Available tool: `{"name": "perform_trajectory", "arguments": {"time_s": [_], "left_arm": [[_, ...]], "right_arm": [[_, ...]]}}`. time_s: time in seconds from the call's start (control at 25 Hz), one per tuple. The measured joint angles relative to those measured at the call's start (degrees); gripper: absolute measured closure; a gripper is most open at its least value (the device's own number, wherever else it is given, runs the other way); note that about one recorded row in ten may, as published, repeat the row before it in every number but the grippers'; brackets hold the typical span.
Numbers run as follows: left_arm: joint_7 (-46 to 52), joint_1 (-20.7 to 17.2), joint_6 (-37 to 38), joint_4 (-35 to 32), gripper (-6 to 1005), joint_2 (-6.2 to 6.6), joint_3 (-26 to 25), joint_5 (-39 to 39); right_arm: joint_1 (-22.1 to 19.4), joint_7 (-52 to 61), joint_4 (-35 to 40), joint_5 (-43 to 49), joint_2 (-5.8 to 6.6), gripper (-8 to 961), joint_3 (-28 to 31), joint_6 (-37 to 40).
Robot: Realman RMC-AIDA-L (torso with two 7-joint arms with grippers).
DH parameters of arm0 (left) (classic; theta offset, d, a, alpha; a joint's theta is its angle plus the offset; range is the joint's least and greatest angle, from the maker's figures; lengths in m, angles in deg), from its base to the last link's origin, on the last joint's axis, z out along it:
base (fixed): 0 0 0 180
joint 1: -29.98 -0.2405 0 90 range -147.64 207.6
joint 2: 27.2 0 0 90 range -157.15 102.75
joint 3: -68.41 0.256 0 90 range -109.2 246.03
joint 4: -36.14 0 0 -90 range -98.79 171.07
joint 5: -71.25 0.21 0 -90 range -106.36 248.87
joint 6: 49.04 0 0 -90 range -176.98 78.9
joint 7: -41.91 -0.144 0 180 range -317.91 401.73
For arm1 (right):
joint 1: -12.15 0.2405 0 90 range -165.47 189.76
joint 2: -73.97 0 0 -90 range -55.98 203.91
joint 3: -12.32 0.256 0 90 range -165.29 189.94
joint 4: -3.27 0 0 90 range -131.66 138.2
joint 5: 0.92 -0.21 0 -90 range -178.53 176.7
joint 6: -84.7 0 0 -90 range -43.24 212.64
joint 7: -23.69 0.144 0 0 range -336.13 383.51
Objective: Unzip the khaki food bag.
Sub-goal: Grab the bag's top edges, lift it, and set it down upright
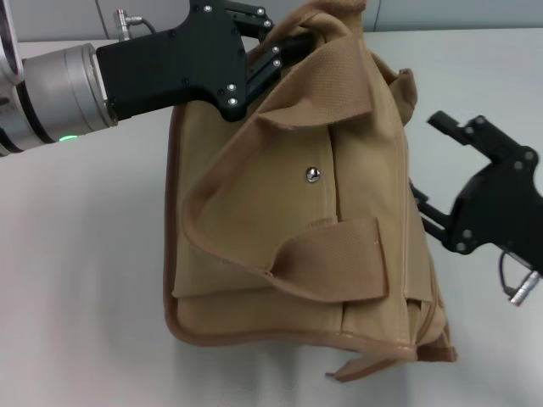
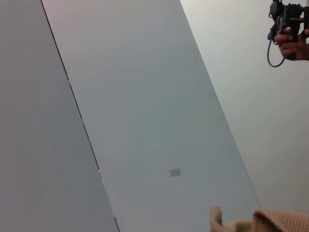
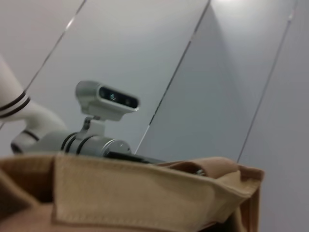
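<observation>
Across the middle of the bench lies the khaki food bag (image 1: 322,212), its front pocket and silver snap (image 1: 313,175) facing up at us, its long axis running from the far edge toward the near edge. Our left gripper (image 1: 270,47) is at the bag's far end, its fingertips buried among the folded webbing there, and it is clenched on the bag. Our right gripper (image 1: 422,193) sits against the bag's right flank, toward the bench's right edge; its jaws are open. We judge the zipper runs along that right flank, nearer the right arm, with the left bracing the far end.
</observation>
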Motion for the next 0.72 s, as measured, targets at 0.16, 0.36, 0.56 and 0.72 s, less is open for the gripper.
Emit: {"name": "perform_trajectory", "arguments": {"time_s": [0.16, 0.36, 0.56, 0.72], "left_arm": [[0.0, 0.1, 0.0, 0.0, 933, -0.01, 0.5, 0.0], [0.0, 0.2, -0.1, 0.1, 932, -0.01, 0.6, -0.1], [0.2, 0.4, -0.1, 0.2, 930, -0.01, 0.6, -0.1], [0.3, 0.4, -0.1, 0.2, 929, -0.01, 0.7, -0.2]], "right_arm": [[2.6, -9.4, -5.0, -1.0, 0.01, 272, 0.3, 0.2], [5.5, -17.4, -9.6, -2.6, 0.01, 293, 0.4, 0.4], [7.2, -21.0, -11.3, -2.6, 0.01, 314, 0.4, 0.5], [7.3, -23.1, -12.1, -2.5, 0.01, 330, 0.4, 0.5]]}}
